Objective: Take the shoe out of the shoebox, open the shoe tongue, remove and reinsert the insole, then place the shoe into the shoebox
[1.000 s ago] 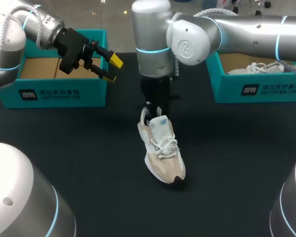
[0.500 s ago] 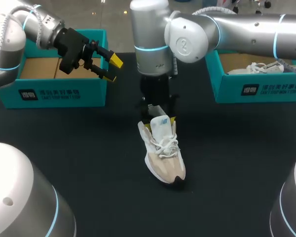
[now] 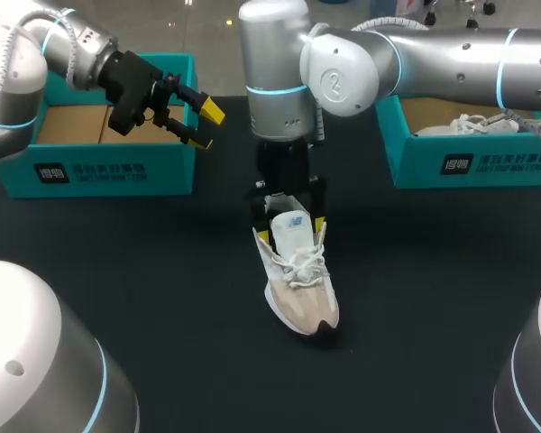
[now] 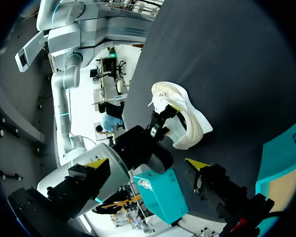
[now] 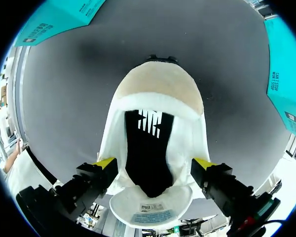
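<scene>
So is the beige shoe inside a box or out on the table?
Out. The beige shoe stands upright on the black table, apart from the left teal box and the right teal box.

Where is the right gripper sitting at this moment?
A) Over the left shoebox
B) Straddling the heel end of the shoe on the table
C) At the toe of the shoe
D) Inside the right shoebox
B: in the head view the right gripper has one yellow tip on each side of the heel end of the shoe, which lies on the table.
</scene>
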`<state>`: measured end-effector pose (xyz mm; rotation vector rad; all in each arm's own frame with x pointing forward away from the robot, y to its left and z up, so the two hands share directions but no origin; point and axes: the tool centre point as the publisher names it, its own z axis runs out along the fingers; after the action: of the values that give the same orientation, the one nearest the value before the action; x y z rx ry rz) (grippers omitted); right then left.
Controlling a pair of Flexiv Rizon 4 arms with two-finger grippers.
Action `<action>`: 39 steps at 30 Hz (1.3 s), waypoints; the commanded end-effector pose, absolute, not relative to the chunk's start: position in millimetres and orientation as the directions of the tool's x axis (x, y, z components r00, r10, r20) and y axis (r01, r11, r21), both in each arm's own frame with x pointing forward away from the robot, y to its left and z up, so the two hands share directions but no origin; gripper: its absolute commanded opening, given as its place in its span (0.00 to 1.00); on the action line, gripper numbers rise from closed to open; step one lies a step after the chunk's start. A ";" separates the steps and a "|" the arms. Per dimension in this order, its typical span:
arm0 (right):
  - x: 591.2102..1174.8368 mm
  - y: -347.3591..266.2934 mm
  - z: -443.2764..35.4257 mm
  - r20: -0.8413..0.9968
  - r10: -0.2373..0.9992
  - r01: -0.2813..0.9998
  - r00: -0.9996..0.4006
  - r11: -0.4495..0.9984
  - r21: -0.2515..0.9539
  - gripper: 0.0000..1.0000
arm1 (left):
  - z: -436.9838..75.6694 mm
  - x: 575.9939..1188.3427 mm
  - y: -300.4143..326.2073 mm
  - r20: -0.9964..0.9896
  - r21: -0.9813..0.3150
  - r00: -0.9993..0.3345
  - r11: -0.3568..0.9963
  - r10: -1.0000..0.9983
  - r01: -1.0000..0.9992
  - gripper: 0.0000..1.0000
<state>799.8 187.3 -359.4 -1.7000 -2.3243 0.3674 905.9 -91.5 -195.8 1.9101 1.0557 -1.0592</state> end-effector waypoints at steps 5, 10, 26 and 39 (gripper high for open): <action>801.1 190.0 -358.6 0.034 0.954 0.894 -0.297 0.291 -0.342 1.00 | -195.7 905.8 -90.9 -0.888 0.184 0.335 -0.424 0.316 0.887 1.00; 799.9 187.3 -349.1 0.022 0.956 0.895 -0.294 0.283 -0.343 1.00 | -195.7 905.8 -90.9 -0.888 0.184 0.335 -0.424 0.316 0.887 1.00; 794.9 181.2 -315.1 -0.013 0.966 0.923 -0.258 0.243 -0.298 1.00 | -195.7 905.8 -90.9 -0.888 0.184 0.335 -0.424 0.316 0.887 1.00; 769.8 173.4 -291.2 -0.019 0.980 0.952 -0.198 0.188 -0.242 1.00 | -195.7 905.8 -90.9 -0.888 0.184 0.335 -0.424 0.316 0.887 1.00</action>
<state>778.4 182.7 -292.8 -1.8708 -2.2942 0.3745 905.9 -91.5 -195.8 1.9101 1.0557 -1.0593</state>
